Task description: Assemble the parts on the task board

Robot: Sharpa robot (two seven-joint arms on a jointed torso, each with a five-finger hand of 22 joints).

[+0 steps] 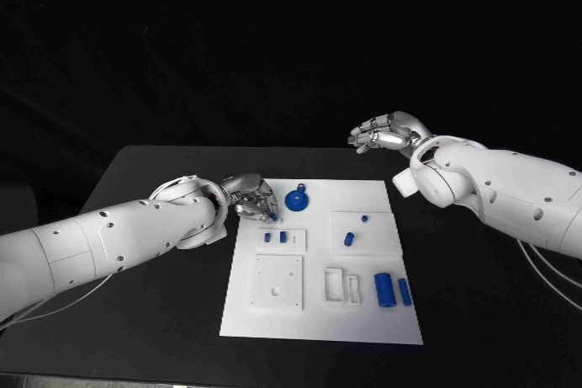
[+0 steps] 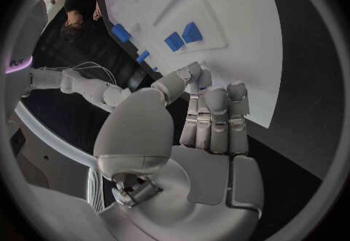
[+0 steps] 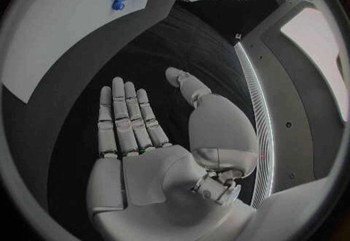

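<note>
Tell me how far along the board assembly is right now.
Early, by the look of it. Several blue parts lie loose on the task board: a gear and two long bars. Two small blocks stand in the slots of a white plate. The left hand is at the board's far left corner, its grip unclear. The right hand hangs open, off the board.

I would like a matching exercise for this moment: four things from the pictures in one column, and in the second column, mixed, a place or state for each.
Things:
1. left hand
2. right hand
3. blue gear
4. two long blue parts

Places or states:
A. beyond the task board's far right corner, holding nothing
B. at the board's near right
C. at the board's far left edge
D. near the board's far edge, beside the left hand

Pairs: 1-C, 2-A, 3-D, 4-B
</note>
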